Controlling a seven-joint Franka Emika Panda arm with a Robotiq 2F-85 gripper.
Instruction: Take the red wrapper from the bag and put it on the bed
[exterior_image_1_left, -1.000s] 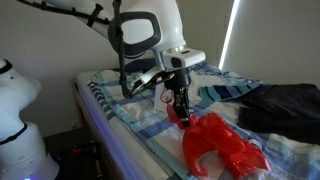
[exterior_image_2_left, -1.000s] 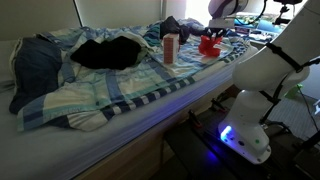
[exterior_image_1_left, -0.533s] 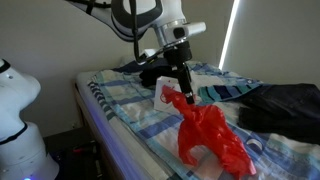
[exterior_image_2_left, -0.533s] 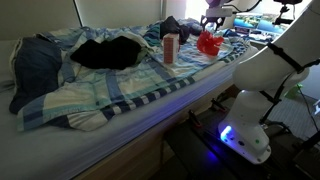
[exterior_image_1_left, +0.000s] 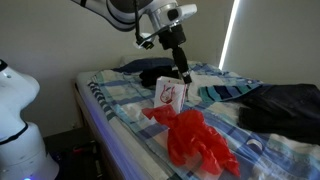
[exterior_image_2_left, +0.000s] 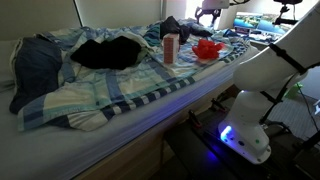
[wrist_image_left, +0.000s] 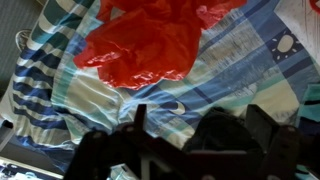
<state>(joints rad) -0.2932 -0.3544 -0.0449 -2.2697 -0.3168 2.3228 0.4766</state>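
Observation:
The red wrapper (exterior_image_1_left: 190, 140) lies crumpled on the striped blue bed sheet (exterior_image_1_left: 120, 105), free of any grip. It shows in both exterior views, large in one and small at the far end of the bed (exterior_image_2_left: 206, 48) in the other, and fills the top of the wrist view (wrist_image_left: 150, 45). A small white and red bag (exterior_image_1_left: 170, 92) stands upright just behind it (exterior_image_2_left: 170, 47). My gripper (exterior_image_1_left: 183, 72) hangs above the bag and the wrapper, raised off the bed, also seen near the top edge (exterior_image_2_left: 205, 14). In the wrist view my gripper (wrist_image_left: 200, 130) stands open with only bed sheet and a dark garment between its fingers.
A dark garment (exterior_image_1_left: 285, 105) lies on the bed beside the wrapper, spread across the middle (exterior_image_2_left: 110, 50). Blue jeans (exterior_image_2_left: 35, 65) sit at the bed's other end. A white rounded machine (exterior_image_1_left: 20, 115) stands off the bed's edge, and a white robot base (exterior_image_2_left: 250, 110) stands beside the mattress.
The gripper has opened and risen away from the bed. The red wrapper has dropped out of it and now rests spread on the sheet.

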